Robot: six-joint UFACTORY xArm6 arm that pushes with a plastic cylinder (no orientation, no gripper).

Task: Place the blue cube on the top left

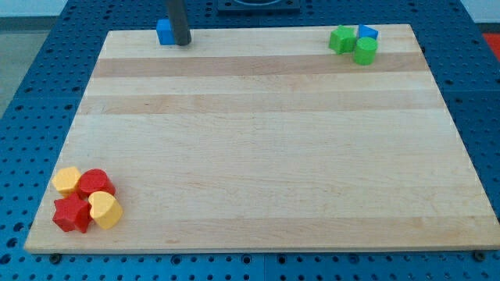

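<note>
The blue cube sits at the top edge of the wooden board, toward the view's top left. My tip is a dark rod that stands right beside the cube on its right side, touching or nearly touching it. The rod hides the cube's right edge.
At the top right, a green star-like block, a green cylinder and a small blue block cluster together. At the bottom left lie a yellow block, a red cylinder, a red star and a yellow heart.
</note>
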